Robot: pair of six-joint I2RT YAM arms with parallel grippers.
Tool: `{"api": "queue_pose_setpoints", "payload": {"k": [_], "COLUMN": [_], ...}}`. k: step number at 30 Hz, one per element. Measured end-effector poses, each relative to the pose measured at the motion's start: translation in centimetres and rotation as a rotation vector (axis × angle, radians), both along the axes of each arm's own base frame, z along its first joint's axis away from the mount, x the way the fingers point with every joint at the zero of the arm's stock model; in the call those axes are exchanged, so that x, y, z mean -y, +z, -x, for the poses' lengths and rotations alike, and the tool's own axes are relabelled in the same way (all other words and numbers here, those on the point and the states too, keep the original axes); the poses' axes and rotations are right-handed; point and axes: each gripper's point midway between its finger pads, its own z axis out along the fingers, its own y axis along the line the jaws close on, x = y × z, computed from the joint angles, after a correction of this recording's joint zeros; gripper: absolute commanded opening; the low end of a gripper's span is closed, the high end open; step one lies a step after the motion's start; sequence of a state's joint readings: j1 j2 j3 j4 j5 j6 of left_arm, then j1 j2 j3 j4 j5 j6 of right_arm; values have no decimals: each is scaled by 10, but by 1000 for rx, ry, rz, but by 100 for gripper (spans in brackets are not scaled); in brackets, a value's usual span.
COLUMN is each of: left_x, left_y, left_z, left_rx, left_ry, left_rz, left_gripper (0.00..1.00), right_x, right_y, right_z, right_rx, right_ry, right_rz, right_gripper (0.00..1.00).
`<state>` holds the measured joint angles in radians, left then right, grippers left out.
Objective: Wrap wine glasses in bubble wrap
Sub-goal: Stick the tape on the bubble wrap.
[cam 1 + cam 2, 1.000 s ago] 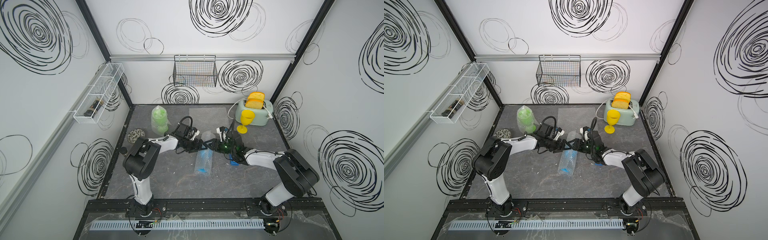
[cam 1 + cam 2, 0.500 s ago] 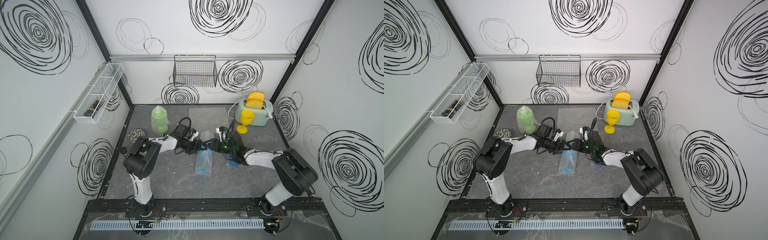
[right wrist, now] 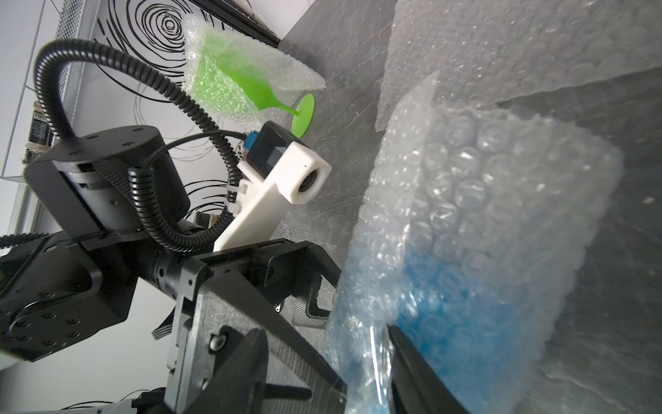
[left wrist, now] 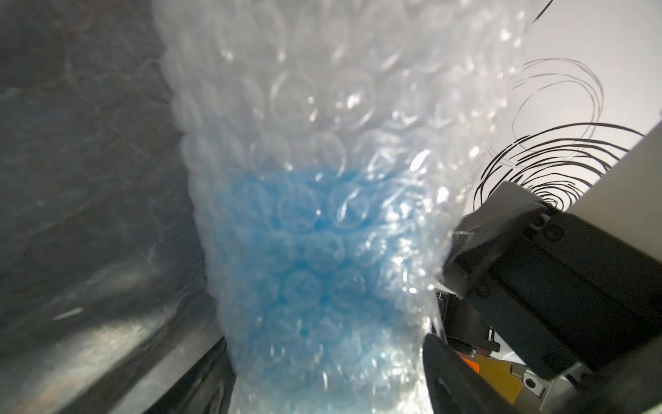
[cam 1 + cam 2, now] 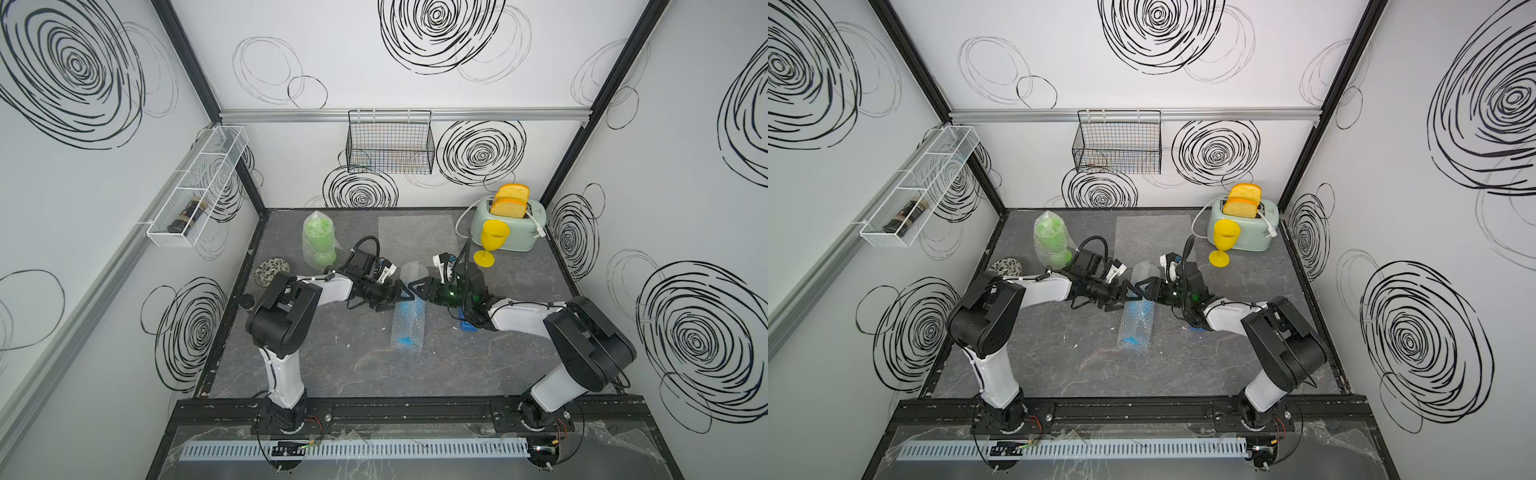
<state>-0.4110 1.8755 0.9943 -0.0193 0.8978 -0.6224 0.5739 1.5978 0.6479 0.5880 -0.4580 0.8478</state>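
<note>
Where the wrapped blue goblet (image 5: 409,318) lies mid worktop (image 5: 353,370), the left gripper (image 5: 400,297) straddles it, jaws spread; whether the right gripper (image 5: 417,287) pinches it is unclear.

Front table (image 5: 353,374) looks open; toaster (image 5: 517,235), yellow goblet (image 5: 493,235), green goblet (image 5: 318,243) block the back.

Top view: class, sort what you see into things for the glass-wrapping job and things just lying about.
Job: blue glass, in wrap; green glass, in wrap; yellow glass, bare; flat wrap sheet.
Lying about: toaster; toast; patterned dish; wire basket; wall rack.
</note>
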Motion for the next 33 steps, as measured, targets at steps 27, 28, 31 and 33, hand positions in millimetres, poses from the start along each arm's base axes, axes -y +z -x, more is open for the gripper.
{"api": "queue_pose_setpoints", "payload": {"k": [27, 28, 31, 33], "left_x": [1, 1, 2, 3], "left_y": [-7, -9, -10, -9], "left_z": [-2, -2, -1, -1], "left_rx": [-45, -51, -58, -59], "left_ry": [18, 18, 14, 13], "left_rz": [22, 20, 22, 25], "left_gripper": [87, 87, 87, 87], "right_x": [-1, -1, -2, -2], "right_y": [-1, -1, -2, -2], "right_z": [0, 0, 0, 0], "right_rx": [3, 3, 1, 2], "right_ry": [3, 3, 3, 3], "right_rz": [-2, -2, -1, -2], "right_gripper": [55, 55, 55, 55]}}
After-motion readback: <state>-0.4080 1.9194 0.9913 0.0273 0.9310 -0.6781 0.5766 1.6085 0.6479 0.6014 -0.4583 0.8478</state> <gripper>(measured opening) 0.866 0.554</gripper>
